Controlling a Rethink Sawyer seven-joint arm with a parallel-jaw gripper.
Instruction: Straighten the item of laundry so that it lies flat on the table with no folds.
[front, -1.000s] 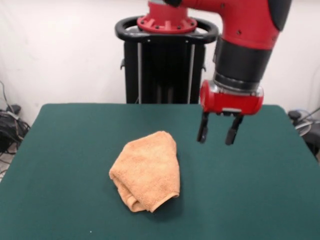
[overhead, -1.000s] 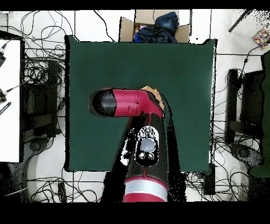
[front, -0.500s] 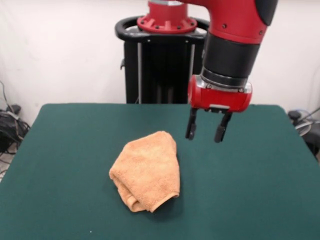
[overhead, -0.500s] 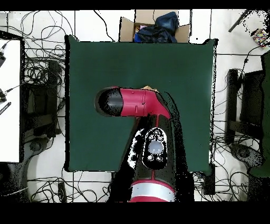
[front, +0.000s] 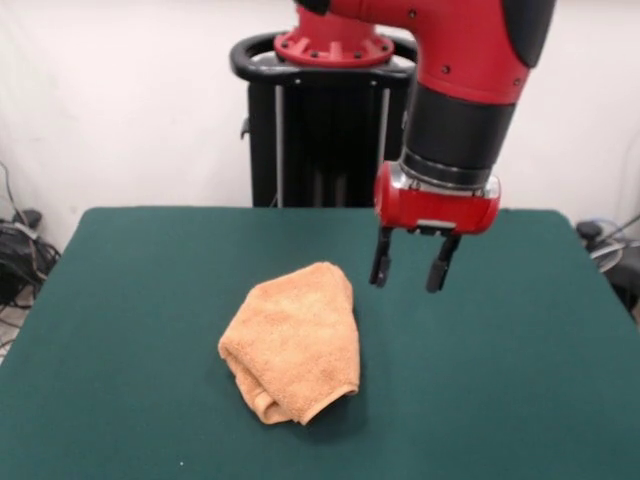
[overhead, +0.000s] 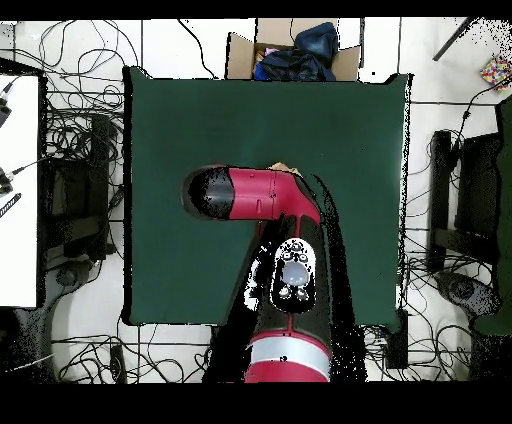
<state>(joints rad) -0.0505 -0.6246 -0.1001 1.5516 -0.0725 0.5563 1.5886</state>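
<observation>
**End effector drifted toward the towel, nothing held**

Since a second ago, your end effector (front: 409, 269) has shifted toward the towel (front: 294, 341); front view shows it spread open, empty, hovering beside the bunched towel mid-surface (front: 520, 380). Overhead, the arm (overhead: 262, 195) hides nearly all the towel. Grabbing several layers at once could just drag the bundle.

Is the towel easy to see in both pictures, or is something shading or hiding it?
Front view: the towel is evenly lit, with a soft shadow at its lower right edge. Overhead view: the red arm hides nearly all of it.
</observation>
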